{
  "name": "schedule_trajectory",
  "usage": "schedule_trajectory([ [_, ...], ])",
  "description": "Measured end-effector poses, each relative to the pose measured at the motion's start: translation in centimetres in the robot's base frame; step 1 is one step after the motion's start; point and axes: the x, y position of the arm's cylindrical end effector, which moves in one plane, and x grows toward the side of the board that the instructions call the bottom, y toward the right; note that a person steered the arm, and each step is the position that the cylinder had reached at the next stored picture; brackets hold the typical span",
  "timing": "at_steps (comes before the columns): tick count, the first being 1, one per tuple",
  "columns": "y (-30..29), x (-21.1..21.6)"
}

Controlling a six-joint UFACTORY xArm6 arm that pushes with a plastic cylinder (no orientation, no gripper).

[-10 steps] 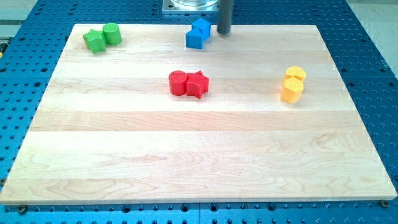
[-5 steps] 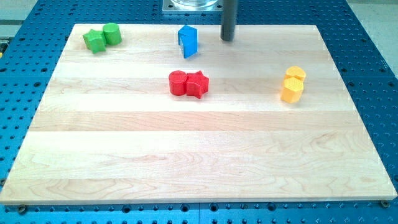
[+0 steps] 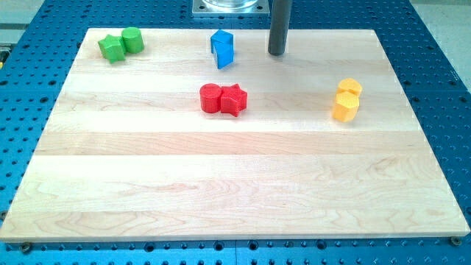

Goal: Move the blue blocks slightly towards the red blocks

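- Your arm carries no hand at all: it ends in a straight dark rod, so nothing is spread or pinched, and my tip [image 3: 277, 54] stands on the pale wooden table [image 3: 235, 184] near the view's top edge.
- You will see my tip to the view's right of the blue blocks [image 3: 222, 48], apart from them and touching no block.
- Those blue blocks sit pressed together as one cluster near the view's top, a little left of centre; their exact shapes are hard to make out, though the lower one shows angled faces.
- Look below the blue pair, towards the view's bottom, for the red cylinder block [image 3: 210, 98] and the red star-shaped block [image 3: 234, 99], touching side by side, the star on the view's right.
- You can see a bare strip of wood between the blue pair and the red pair.
- At the view's top left, the green star-shaped block [image 3: 112, 48] touches the green cylinder block [image 3: 132, 40].
- On the view's right, two yellow blocks [image 3: 346, 99] sit touching, one above the other in the view, well apart from my tip.
- Around the table you have a blue perforated metal base [image 3: 29, 110].
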Motion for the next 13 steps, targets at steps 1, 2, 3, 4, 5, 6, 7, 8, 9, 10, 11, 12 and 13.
schedule_trajectory([
  [1, 0.5, -2.0],
  [2, 2.0, -6.4],
  [3, 1.8, -6.5],
  [4, 0.7, -6.5],
  [5, -2.1, -6.4],
  [6, -5.4, -6.4],
  [7, -8.2, -6.3],
  [8, -8.5, -6.3],
  [9, -0.9, -5.5],
  [10, -1.1, -5.9],
  [11, -4.7, -6.3],
  [12, -7.6, -6.4],
  [13, -9.4, -6.4],
])
